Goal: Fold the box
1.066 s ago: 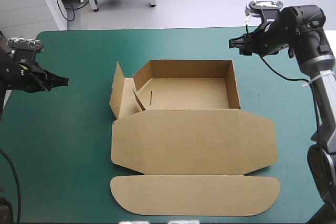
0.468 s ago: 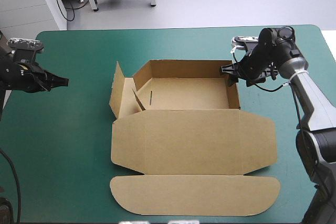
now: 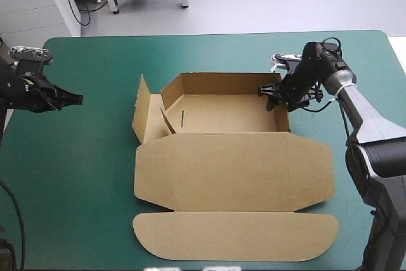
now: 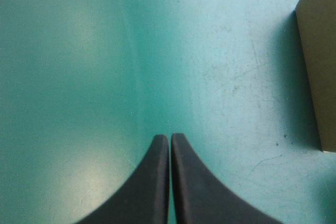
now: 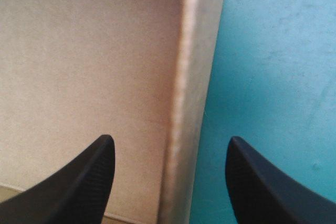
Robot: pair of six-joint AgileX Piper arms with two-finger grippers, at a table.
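Observation:
The brown box (image 3: 235,169) lies mid-table as an open tray, its lid and front flap flat toward the near edge. The left side flaps (image 3: 143,116) stand splayed outward. My right gripper (image 3: 271,95) is open at the tray's right wall (image 3: 283,103), near its far corner. In the right wrist view, the right gripper (image 5: 170,138) straddles that wall (image 5: 191,51), one finger over the tray's floor (image 5: 89,61) and the other outside. My left gripper (image 3: 77,99) is shut and holds nothing, well left of the box. In the left wrist view the left gripper (image 4: 169,137) points over bare cover, with a box edge (image 4: 319,66) off to one side.
A broad strip of teal-green cover (image 3: 82,176) separates my left gripper from the box. A wider strip (image 3: 355,176) runs between the box's lid and the table's right edge.
My right gripper has come down and leftward from above the far right of the table to the tray's right wall. The left arm and the box have not moved.

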